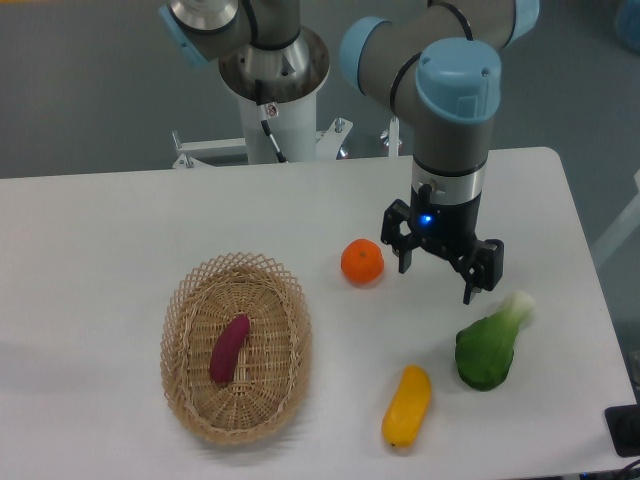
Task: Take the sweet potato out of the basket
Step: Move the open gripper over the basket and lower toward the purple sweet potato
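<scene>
The white table point(120, 220) carries everything, and over its right part the arm point(455, 110) hangs nearly straight down, its gripper point(438, 272) poised above bare tabletop with the two dark fingers spread wide and nothing between them. Well off to the gripper's left and somewhat nearer the camera sits the basket point(237, 348), an oval of tan wicker with an open lattice rim, the biggest item on the surface. Just below and to the right of the gripper lies a green leafy vegetable point(488, 352) with a pale stalk end, close to one fingertip but apart from it; nearer the camera than the gripper lies a yellow-orange oblong vegetable point(406, 405); just beside the gripper on its left sits a round orange fruit point(362, 262). Smallest of all is the sweet potato point(229, 348) — a slender magenta tuber lying on the basket floor near the middle, tilted so its upper end leans right, untouched. The task looks to be at its very start: the approach is not yet made. The next move calls for a long traverse left past the orange fruit, then a descent inside the rim with the fingers turned to straddle the tuber across its narrow width — clear of the wicker wall.
</scene>
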Action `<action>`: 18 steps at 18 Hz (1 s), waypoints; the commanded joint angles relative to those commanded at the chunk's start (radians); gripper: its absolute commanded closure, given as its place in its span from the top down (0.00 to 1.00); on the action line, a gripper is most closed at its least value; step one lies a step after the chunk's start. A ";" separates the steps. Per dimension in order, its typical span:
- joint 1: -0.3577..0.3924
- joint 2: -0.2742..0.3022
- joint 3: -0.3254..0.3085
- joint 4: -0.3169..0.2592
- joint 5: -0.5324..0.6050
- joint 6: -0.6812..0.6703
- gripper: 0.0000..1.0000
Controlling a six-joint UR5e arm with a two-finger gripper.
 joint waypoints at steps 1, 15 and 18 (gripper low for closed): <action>0.000 0.000 -0.002 0.000 0.003 -0.002 1.00; -0.194 -0.020 -0.087 0.075 0.006 -0.466 1.00; -0.276 -0.040 -0.150 0.116 0.009 -0.586 1.00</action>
